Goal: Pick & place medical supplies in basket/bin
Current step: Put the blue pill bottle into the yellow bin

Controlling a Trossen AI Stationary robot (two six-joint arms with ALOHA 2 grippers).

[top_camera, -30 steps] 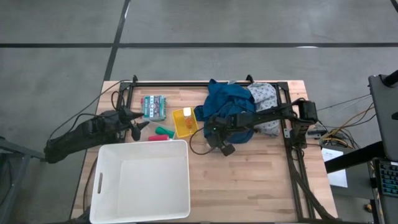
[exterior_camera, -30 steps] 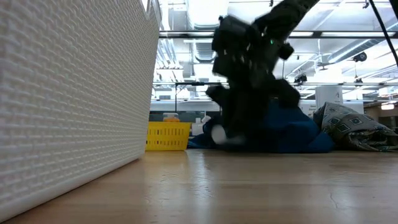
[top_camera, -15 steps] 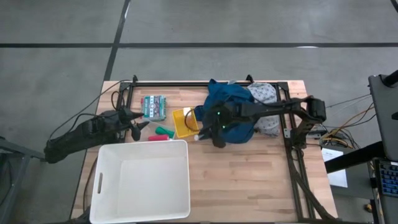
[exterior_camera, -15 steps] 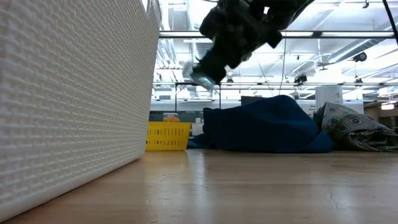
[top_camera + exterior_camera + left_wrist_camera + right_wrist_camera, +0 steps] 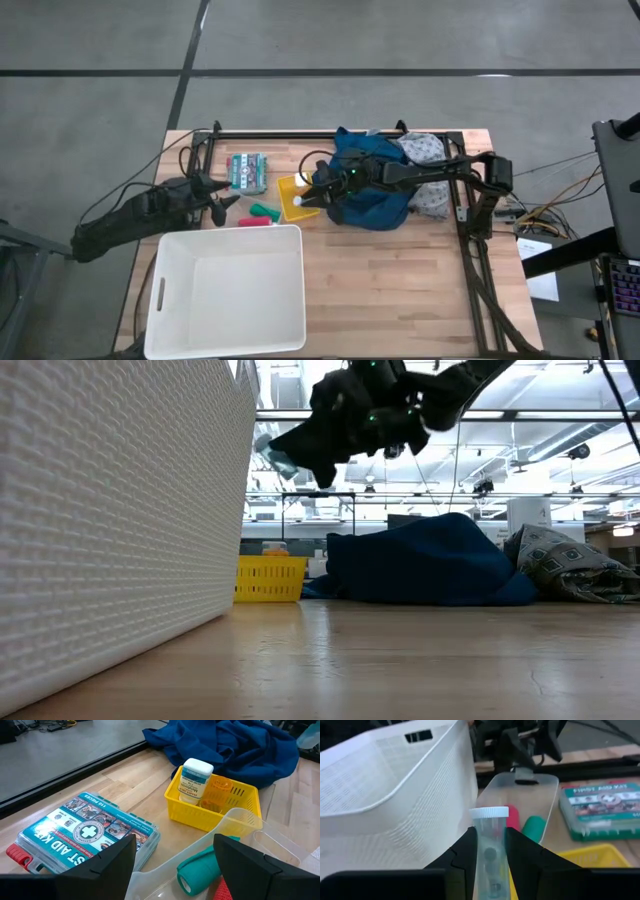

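left gripper [image 5: 222, 199] rests open and empty at the table's left edge, beside the boxed teal first aid kit [image 5: 246, 172], a clear flat plastic tray [image 5: 527, 795] under its fingers. large white rectangular plastic tub [image 5: 228, 290] sits near-left. right gripper [image 5: 308, 199] hangs above the small yellow slotted basket [image 5: 215, 802], clamped on a clear white-capped vial [image 5: 489, 852], long axis running along the fingers. tub lies left and nearer from the vial; right arm is already carrying, so it's the one to deliver. big blue fabric garment [image 5: 372, 180] lies right of the basket.
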